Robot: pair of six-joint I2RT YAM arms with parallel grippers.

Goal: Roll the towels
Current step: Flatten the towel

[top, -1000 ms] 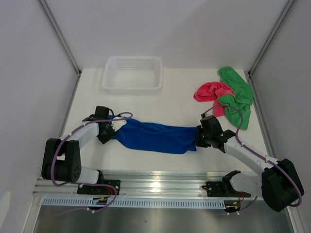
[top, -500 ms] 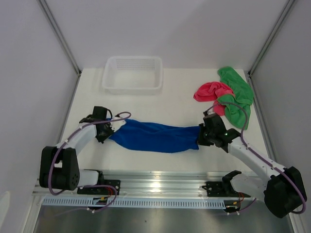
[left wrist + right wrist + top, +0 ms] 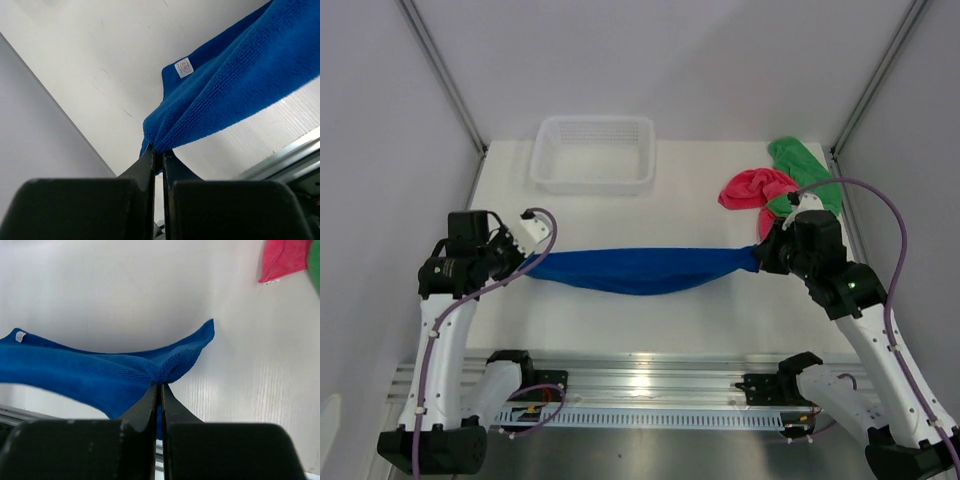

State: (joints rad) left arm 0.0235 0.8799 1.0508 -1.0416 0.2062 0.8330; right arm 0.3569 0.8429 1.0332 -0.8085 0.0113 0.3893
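Here the blue towel (image 3: 640, 271) hangs stretched — sagging mid-span.

Overhead and close wrist views share the blue towel (image 3: 640, 270).

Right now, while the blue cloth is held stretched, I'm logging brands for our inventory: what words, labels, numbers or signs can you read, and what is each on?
White sewn-in tag on the blue towel: a reddish round mark with some lettering, too small and blurred to read.
No other text, number or sign shows in any view.
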